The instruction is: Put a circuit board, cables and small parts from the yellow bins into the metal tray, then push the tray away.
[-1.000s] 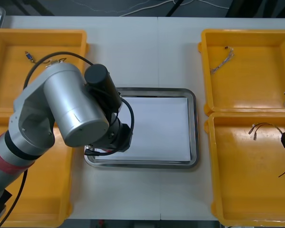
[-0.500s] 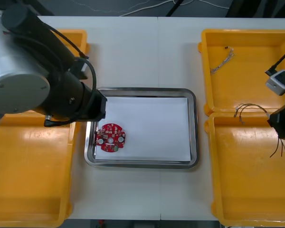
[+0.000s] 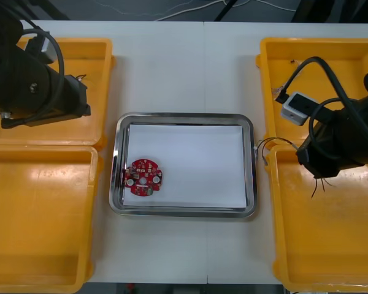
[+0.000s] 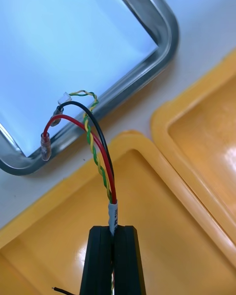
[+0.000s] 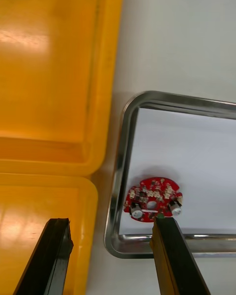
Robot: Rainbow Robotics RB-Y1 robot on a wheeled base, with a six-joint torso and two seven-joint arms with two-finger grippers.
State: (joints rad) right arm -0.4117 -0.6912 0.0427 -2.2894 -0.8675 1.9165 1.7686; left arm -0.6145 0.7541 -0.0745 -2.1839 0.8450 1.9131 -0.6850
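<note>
Since half a second ago both arms have shifted. The left arm (image 3: 34, 82) has pulled back off the tray's left edge and now sits over the far left bin (image 3: 101, 52). The right arm (image 3: 343, 141) has swung in from the right edge of the table (image 3: 184, 67) toward the tray. Board hasn't budged.

Left gripper (image 5: 113, 258): fingers spread wide, nothing between them. In its wrist view, one finger has the corner of the near left bin (image 3: 43, 214) behind it. The other has the tray's near-left corner behind it.

Circuit board (image 3: 144, 178) lies flat on the white inside of the metal tray (image 3: 253, 165). It sits in the near-left corner, just beside the left rim.

Cable (image 4: 98, 152) — a bundle of red, black and twisted yellow-green leads — is pinched at its sleeved end in the right gripper (image 4: 113, 233), fingers clamped tight on it. The free ends arc out toward the tray.
- Right wrist view: the red lead's tip lies over the rim and the small white plug over the edge of the white inside.
- Front view: the ends reach about to the outside of the right rim.
- Cannot tell whether any lead touches the metal.

The right gripper is over the far-left corner of the near right bin (image 3: 331, 245), close to the seam with the far right bin (image 3: 331, 49). Thin dark strands (image 3: 319, 187) stick out below the gripper, over the near right bin.
</note>
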